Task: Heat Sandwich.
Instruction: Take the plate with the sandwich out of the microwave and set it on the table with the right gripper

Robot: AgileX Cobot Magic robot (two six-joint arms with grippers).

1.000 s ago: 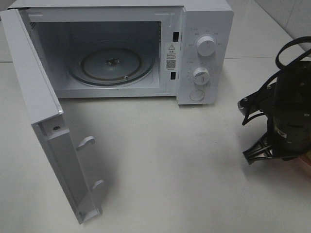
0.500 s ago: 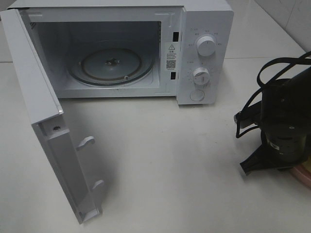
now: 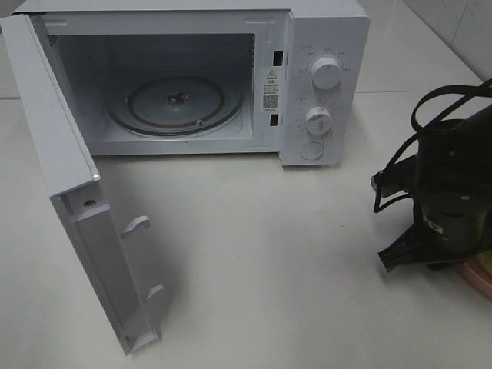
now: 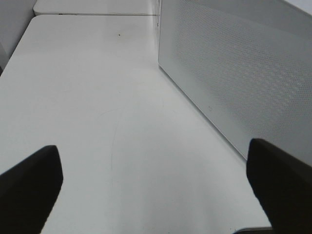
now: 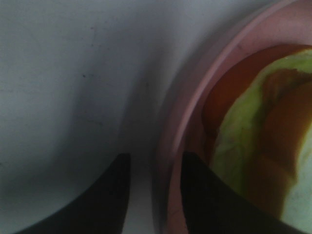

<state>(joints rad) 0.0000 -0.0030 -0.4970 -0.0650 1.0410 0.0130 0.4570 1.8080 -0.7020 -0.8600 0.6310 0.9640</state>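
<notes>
Sandwich (image 5: 273,141): lies on the pink plate (image 5: 183,131) at the right edge of the table; the right wrist view shows green lettuce and red-orange filling close up, blurred. In the high view the right arm hides it.
Pink plate: rests on the table, with only a sliver of its rim (image 3: 480,274) showing under the right arm in the high view, well apart from the microwave.
Right gripper (image 5: 151,195): lowered at the plate's edge, its jaws parted by a narrow gap. One dark finger (image 5: 105,195) stands over the bare table outside the rim, the other over the plate's inside. The rim lies in the gap between them. Whether either finger touches the rim cannot be told, and nothing is clamped.
Right arm (image 3: 450,204): black, with looped cables, over the table's right side.
Left gripper (image 4: 156,190): spread wide and empty, its two dark fingertips at the lower corners of the left wrist view, above bare table, near a perforated white panel (image 4: 234,73) of the microwave. It does not show in the high view.
Microwave (image 3: 323,46): white, at the back of the table, with two round knobs (image 3: 326,73) on its right panel.
Door (image 3: 73,192): swung fully open to the left.
Turntable (image 3: 177,104): round glass tray inside the cavity, bare.
Table (image 3: 261,254): white, flat.
</notes>
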